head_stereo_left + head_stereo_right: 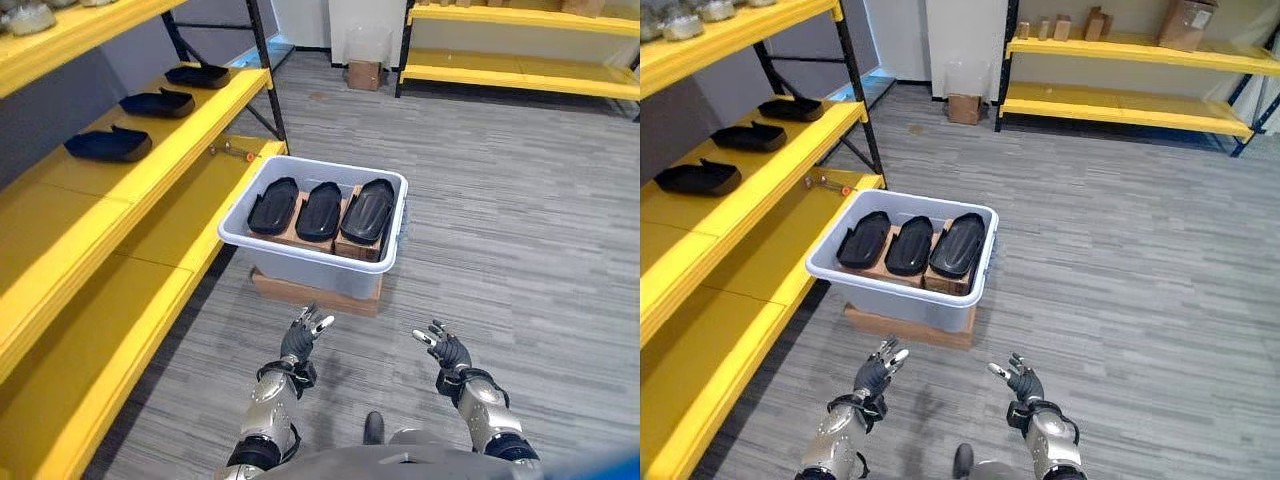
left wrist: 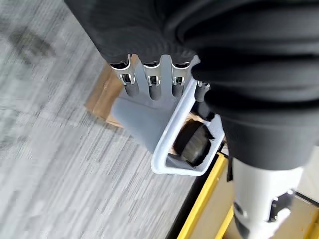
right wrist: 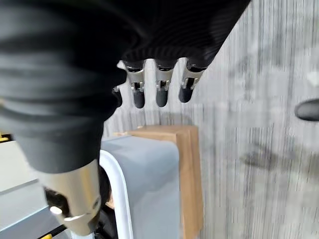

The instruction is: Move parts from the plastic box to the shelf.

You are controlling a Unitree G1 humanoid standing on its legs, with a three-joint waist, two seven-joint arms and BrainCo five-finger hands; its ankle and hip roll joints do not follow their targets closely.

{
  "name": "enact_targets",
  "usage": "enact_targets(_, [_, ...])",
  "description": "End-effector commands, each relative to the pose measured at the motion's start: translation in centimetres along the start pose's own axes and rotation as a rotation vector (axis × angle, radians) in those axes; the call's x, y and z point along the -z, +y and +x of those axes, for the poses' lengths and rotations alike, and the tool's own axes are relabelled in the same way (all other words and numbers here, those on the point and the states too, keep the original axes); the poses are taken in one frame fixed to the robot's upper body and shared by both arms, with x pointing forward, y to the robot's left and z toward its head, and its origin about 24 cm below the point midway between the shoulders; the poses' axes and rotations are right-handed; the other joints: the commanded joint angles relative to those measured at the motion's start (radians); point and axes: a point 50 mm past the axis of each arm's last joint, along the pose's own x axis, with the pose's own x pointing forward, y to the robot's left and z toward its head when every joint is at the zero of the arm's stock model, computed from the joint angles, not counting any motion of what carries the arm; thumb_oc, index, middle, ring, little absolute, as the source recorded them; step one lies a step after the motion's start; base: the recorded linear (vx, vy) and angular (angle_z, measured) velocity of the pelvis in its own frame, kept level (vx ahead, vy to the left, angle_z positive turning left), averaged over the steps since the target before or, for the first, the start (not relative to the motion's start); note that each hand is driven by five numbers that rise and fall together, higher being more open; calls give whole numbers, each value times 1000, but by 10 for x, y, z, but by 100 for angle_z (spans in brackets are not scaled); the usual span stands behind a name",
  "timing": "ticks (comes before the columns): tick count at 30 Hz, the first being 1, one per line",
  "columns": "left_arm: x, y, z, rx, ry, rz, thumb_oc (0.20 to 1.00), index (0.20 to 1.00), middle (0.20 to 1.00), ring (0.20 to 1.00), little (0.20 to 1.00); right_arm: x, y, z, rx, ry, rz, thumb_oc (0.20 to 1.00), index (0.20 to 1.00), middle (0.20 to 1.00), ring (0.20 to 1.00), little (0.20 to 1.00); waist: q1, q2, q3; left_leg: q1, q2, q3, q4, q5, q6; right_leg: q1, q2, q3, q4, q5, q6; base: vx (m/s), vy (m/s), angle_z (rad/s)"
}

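Both hands are empty, fingers loose and spread — left hand (image 1: 303, 337) at 6 o'clock, right hand (image 1: 446, 350) at 5. Three black parts (image 1: 322, 209) lie in the gray box (image 1: 300, 262) — three more (image 1: 108, 144) sit on the yellow shelf (image 1: 190, 130) at 10.

Both arms are held forward, bent at the elbow. The left hand (image 1: 303, 338) and right hand (image 1: 446, 349) are raised, fingers loosely spread and empty.
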Motion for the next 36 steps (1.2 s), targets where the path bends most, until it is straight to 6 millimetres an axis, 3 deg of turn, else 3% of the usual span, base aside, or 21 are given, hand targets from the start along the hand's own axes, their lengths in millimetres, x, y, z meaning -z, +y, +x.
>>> enact_targets(1, [-1,7,-4,1,-27,9,1000,1000,1000,1000,1000,-13,9,3,-28,-65,-16,1000,1000,1000,1000,1000,13,7,54,130,83,155,-575,-28,138,198,-72,88,-113,99,187,214,88,-11])
enact_targets(3, [-3,8,-5,5,-39,11,1000,1000,1000,1000,1000,-12,9,3,-26,-64,-6,1000,1000,1000,1000,1000,19,24,41,143,135,132,-831,-2,188,199,-63,98,-115,94,192,226,156,-8])
enact_targets(4, [-5,10,-6,-1,-48,9,1000,1000,1000,1000,1000,-13,7,3,-21,-66,-3,1000,1000,1000,1000,1000,24,26,35,136,167,123,-947,0,196,217,-68,103,-121,82,199,274,185,-26])
enact_targets(5, [-5,11,-9,-3,-56,2,1000,1000,1000,1000,1000,-12,6,2,-19,-70,7,1000,1000,1000,1000,1000,28,36,19,150,189,115,-1027,38,193,221,-74,114,-118,84,200,256,210,-50])
enact_targets(8, [-1,12,-10,-7,-39,10,1000,1000,1000,1000,1000,-10,6,3,-20,-64,17,1000,1000,1000,1000,1000,17,79,-37,227,188,120,-1013,67,152,199,-84,142,-89,94,188,189,289,-71])
enact_targets(10, [-1,12,-10,-6,-39,6,1000,1000,1000,1000,1000,-9,6,3,-17,-64,27,1000,1000,1000,1000,1000,11,85,-57,242,190,138,-1026,69,153,190,-86,147,-86,98,188,114,191,-82])
enact_targets(15, [-3,10,-7,11,-42,23,1000,1000,1000,1000,1000,-3,10,1,-29,-52,53,1000,1000,1000,1000,1000,-4,99,-105,280,131,140,-1051,83,157,165,-132,144,-72,100,184,152,299,-7])
enact_targets(19, [-9,13,-6,3,-61,30,1000,1000,1000,1000,1000,-8,15,2,-43,-72,55,1000,1000,1000,1000,1000,-5,111,-105,311,87,138,-1051,85,161,160,-175,133,-66,98,188,114,312,23])
enact_targets(28, [-15,20,-6,-13,-68,62,1000,1000,1000,1000,1000,-14,25,4,-66,-96,58,1000,1000,1000,1000,1000,-6,143,-71,364,28,125,-1096,84,171,120,-198,157,20,90,184,53,234,9])
enact_targets(29, [-19,17,-4,8,-77,86,1000,1000,1000,1000,1000,-19,29,4,-84,-113,52,1000,1000,1000,1000,1000,-15,164,-53,385,15,131,-1124,81,173,93,-204,145,78,89,178,36,343,-5])
enact_targets(32, [-20,18,-5,12,-79,107,1000,1000,1000,1000,1000,-22,40,6,-128,-115,35,1000,1000,1000,1000,1000,-13,188,-11,419,16,170,-1124,64,170,60,-211,69,166,70,180,14,242,-36])
enact_targets(34, [-19,19,-6,7,-78,111,1000,1000,1000,1000,1000,-22,46,7,-151,-108,20,1000,1000,1000,1000,1000,-13,191,14,438,14,190,-1124,54,166,46,-177,34,208,63,195,-6,127,-63])
enact_targets(36, [-18,18,-5,4,-77,102,1000,1000,1000,1000,1000,-23,49,7,-168,-107,5,1000,1000,1000,1000,1000,-27,196,38,444,7,190,-1124,39,171,-18,-82,11,223,60,218,-3,80,-65])
